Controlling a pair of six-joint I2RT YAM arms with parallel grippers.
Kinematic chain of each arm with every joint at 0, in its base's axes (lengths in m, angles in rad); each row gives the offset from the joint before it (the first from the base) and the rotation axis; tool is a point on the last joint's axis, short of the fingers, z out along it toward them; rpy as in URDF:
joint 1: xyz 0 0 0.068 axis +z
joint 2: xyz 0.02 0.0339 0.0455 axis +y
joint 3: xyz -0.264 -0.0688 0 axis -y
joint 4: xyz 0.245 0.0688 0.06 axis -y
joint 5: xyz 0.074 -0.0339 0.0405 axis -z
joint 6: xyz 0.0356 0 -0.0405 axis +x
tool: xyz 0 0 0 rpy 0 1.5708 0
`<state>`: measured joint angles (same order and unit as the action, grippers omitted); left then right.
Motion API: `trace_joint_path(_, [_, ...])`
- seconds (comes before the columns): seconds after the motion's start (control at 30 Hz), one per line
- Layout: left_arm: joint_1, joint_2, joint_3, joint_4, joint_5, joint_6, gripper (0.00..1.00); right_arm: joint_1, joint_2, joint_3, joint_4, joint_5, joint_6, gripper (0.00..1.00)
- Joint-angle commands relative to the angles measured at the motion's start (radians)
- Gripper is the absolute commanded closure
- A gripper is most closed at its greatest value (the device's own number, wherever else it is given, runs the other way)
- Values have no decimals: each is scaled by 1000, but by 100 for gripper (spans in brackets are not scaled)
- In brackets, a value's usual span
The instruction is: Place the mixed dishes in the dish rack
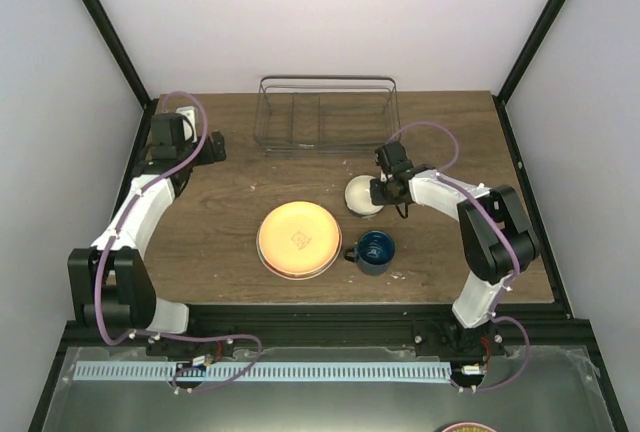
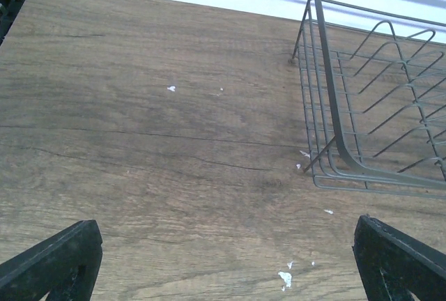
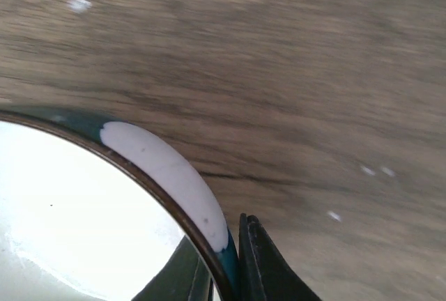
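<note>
Right gripper is clamped on the rim of the small white-and-teal bowl, right of the bench's centre; whether the bowl has left the wood I cannot tell. Nothing sits in the dish rack at the far edge, so all loading remains, with the orange-yellow plate and dark blue mug lying toward the near edge. Left gripper hangs with jaws apart near the far-left corner, beside the rack.
</note>
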<state>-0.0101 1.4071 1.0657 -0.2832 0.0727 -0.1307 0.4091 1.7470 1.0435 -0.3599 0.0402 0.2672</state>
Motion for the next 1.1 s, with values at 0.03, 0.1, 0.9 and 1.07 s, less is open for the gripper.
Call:
trace_joint_path(0.03, [-1, 15, 32, -15, -15, -14, 0, -2, -118, 53, -194, 245, 78, 99])
trace_joint_path(0.1, [-1, 25, 50, -24, -31, -24, 0, -30, -156, 58, -249, 300, 126, 99])
trace_joint_path(0.9, [-40, 472, 578, -293, 17, 39, 0, -490, -88, -50, -80, 112, 131, 93])
trace_joint_path(1.07, [-69, 560, 671, -316, 45, 42, 0, -491, -38, -32, -81, 96, 131, 58])
